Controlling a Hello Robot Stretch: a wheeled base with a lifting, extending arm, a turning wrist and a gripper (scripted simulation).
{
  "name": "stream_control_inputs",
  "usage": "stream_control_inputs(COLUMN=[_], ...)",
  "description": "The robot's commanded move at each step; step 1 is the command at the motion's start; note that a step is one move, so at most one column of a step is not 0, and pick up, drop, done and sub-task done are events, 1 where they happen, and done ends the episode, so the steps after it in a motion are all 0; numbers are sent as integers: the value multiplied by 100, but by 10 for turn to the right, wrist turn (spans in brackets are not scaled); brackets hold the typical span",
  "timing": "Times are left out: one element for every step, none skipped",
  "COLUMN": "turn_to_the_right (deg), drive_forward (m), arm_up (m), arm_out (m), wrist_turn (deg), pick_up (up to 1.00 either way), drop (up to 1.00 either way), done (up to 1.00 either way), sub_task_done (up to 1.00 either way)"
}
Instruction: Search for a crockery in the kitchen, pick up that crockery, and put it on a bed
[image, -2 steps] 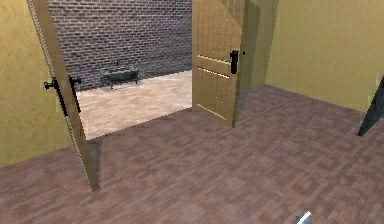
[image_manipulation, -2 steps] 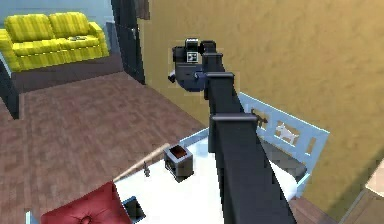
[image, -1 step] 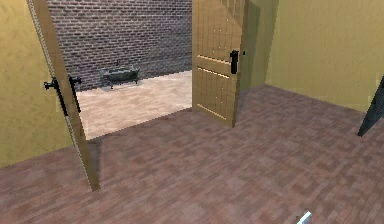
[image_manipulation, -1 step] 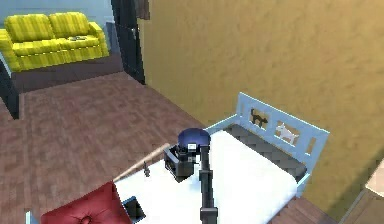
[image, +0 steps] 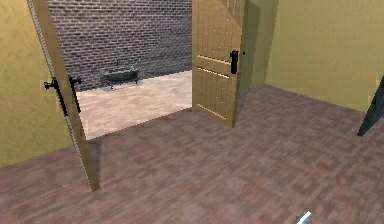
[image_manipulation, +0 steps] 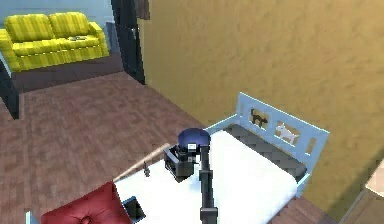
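White bed (image_manipulation: 255, 175) lies behind the pincer (image_manipulation: 175, 160) and a round dark-blue bowl (image_manipulation: 192, 137); whether it's held, or which way up, I cannot tell.

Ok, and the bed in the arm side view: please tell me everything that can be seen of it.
The bed has a light blue frame, seemingly painted wood. Its end board, close to the yellow wall, carries two small animal figures, one dark and one white. The mattress is white and flat. A dark red pillow lies at the opposite end. It stands on a brown floor. The robot's arm reaches over the mattress, with a dark blue round thing at its far end; whether that touches the bed cannot be told.
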Motion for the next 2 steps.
stream_control_inputs(turn_to_the_right=[0,0], drive_forward=[0,0], arm_up=[0,10], arm_out=[0,0], wrist_turn=[0,0], pick_up=[0,0], drop=[100,0], done=[0,0], sub_task_done=[0,0])
